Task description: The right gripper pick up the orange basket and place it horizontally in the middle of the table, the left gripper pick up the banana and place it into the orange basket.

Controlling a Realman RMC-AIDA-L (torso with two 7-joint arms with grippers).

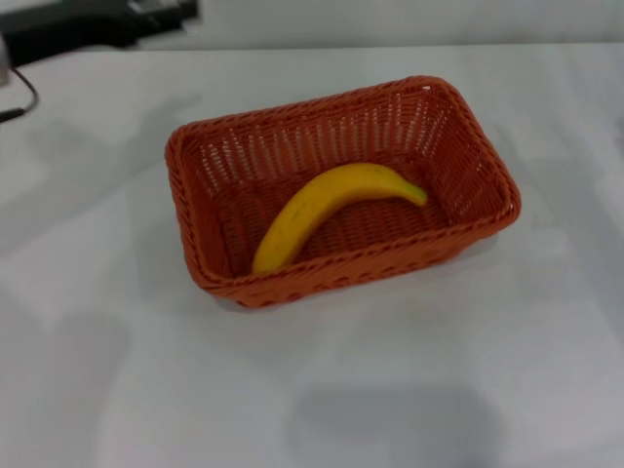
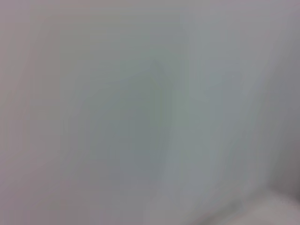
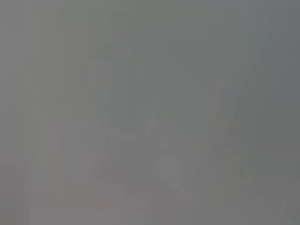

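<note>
One banana in one orange basket on the white table

A single orange basket (image 1: 341,185), rectangular with rounded corners, a braided rim and slanted open-weave walls, sits near the middle of the smooth table (image 1: 439,370), its long side running across the head view, slightly skewed. Inside lies one curved yellow banana (image 1: 327,208), smooth-skinned, its long axis diagonal on the basket floor: the blunt end near the front left wall, the greenish tip toward the right. A dark piece of the left gripper (image 1: 97,24) shows at the far left corner, well apart from the basket; how far its jaws stand apart I cannot tell, and it grips nothing visible. Both wrist views show only a featureless grey blur
</note>
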